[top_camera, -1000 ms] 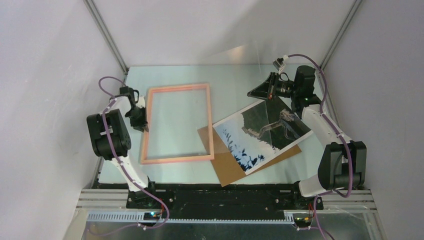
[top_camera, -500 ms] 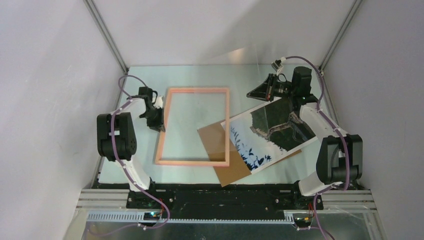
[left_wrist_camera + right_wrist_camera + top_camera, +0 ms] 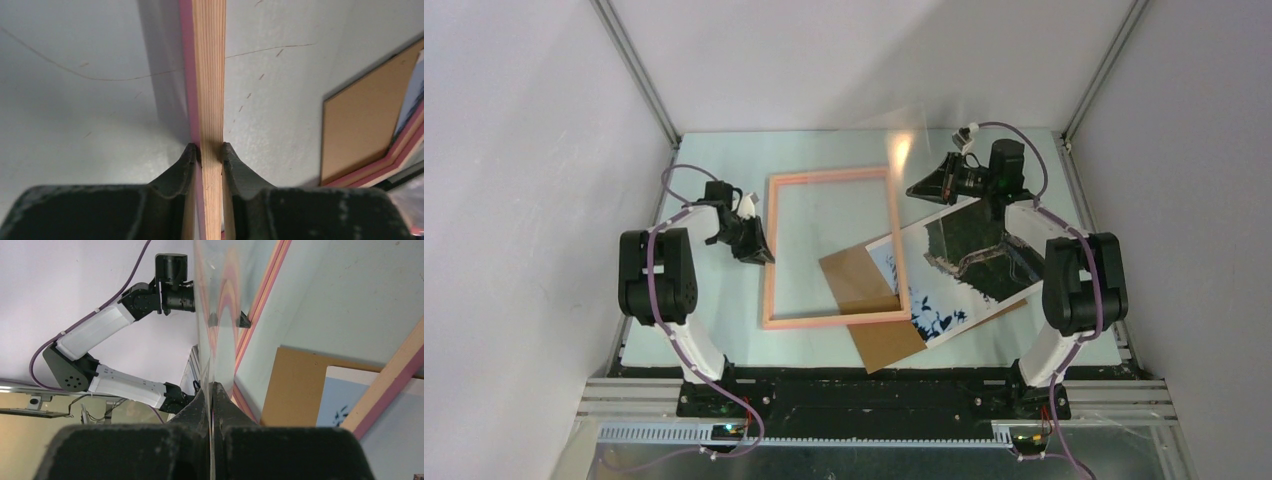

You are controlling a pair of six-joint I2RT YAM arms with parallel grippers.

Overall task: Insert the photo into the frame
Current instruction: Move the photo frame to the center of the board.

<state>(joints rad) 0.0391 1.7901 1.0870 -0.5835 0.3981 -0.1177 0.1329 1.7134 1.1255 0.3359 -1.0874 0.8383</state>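
Plainly the photo lies face up on the right half of the bench, on top of a brown backing board; the frame sits to its left, its near right corner crossing over the board and the photo's left edge, though I cannot tell whether it rests on them or hangs just above; the left pincer is clenched on the frame's left rail, a finger on either side of the bare wood; the right pincer is clenched on the thin edge of a clear pane, held on edge above the bench near the frame's far right corner.

The risks, as I judge them: if the frame slides rightward while low, its corner may catch the print, creasing it or pushing it and the board askew; the pane, pinched by one thin edge, could slip or swing into the frame or the photo; the narrow hold on the rail could let a tilting frame twist loose; with both pincers occupied, neither is free to lift the photo.
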